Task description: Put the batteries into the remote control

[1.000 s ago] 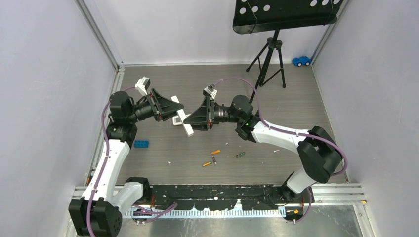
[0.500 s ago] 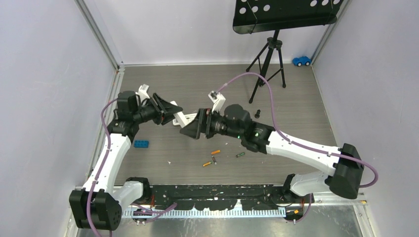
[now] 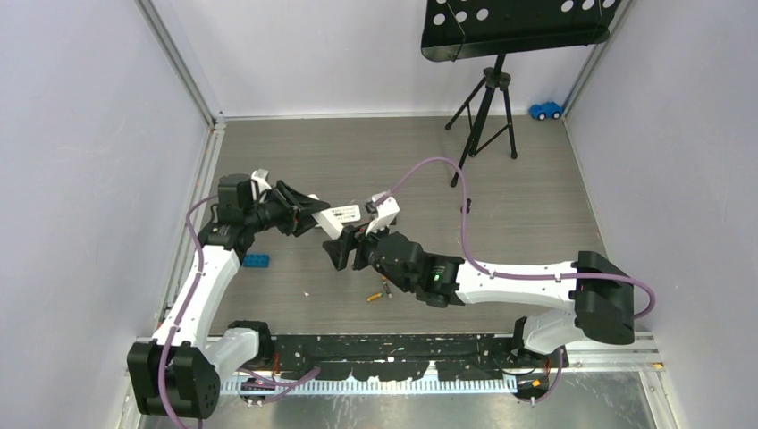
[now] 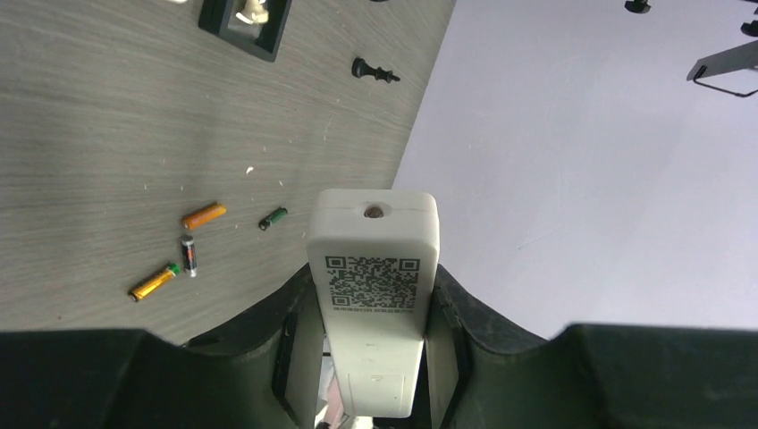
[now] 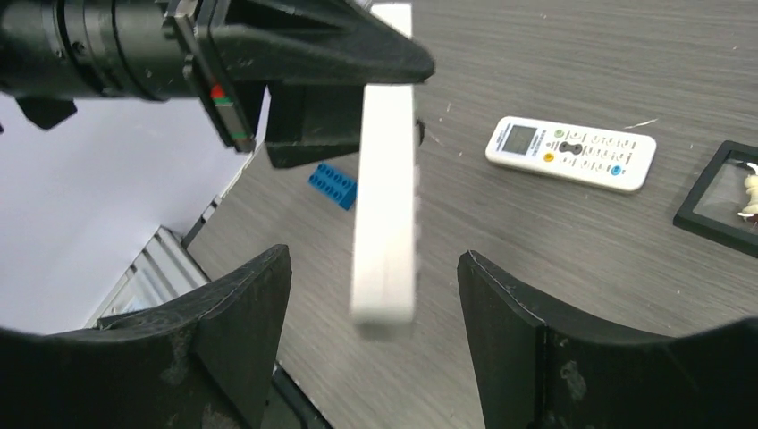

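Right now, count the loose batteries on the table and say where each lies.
4, seen from the left wrist: an orange battery, a green-and-black battery beside it, a dark battery below, a second orange battery by that. From above, the right arm hides some.

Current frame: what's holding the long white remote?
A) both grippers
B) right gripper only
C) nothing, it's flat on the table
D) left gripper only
D: the left gripper is clamped on the remote control and holds it off the table. The right gripper stands open around its free end, with a gap on each side.
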Controlling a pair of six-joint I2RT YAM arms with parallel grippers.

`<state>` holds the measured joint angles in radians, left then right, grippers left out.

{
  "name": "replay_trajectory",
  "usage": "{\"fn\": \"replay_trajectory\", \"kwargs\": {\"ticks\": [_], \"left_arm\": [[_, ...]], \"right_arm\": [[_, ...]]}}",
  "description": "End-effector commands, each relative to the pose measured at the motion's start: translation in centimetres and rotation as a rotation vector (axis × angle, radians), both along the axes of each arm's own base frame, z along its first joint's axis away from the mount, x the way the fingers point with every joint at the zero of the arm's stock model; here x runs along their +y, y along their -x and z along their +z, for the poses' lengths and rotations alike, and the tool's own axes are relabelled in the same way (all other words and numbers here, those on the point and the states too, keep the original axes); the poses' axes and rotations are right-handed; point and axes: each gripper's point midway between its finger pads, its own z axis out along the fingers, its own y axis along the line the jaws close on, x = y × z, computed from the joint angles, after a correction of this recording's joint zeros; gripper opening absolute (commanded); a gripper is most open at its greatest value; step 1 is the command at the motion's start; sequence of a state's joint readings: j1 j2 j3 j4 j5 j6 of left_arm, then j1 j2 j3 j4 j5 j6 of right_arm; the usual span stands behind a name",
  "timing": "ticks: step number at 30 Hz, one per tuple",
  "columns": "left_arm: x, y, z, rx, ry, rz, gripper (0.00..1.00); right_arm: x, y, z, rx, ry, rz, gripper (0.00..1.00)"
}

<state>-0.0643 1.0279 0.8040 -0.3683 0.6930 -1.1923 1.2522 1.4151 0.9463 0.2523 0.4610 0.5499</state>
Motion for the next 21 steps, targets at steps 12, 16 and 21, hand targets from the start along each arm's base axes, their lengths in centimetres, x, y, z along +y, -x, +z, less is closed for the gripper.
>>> {"fn": "replay_trajectory", "kwargs": {"ticks": [12, 16, 21], "left_arm": [[-1.2, 1.8, 2.2, 0.037, 0.232, 0.009, 0.00], [-1.3, 1.8, 2.8, 0.018, 0.250, -0.006, 0.00], [-1.4, 1.8, 3.1, 0.011, 0.251, -0.009, 0.00]], "right_arm": [[-0.9, -2.0, 5.3, -0.120, -0.285, -0.133, 0.34], [-0.9, -1.7, 5.6, -0.090, -0.299, -0.122, 0.26], [-1.2, -1.7, 5.1, -0.077, -0.271, -0.131, 0.66]]}}
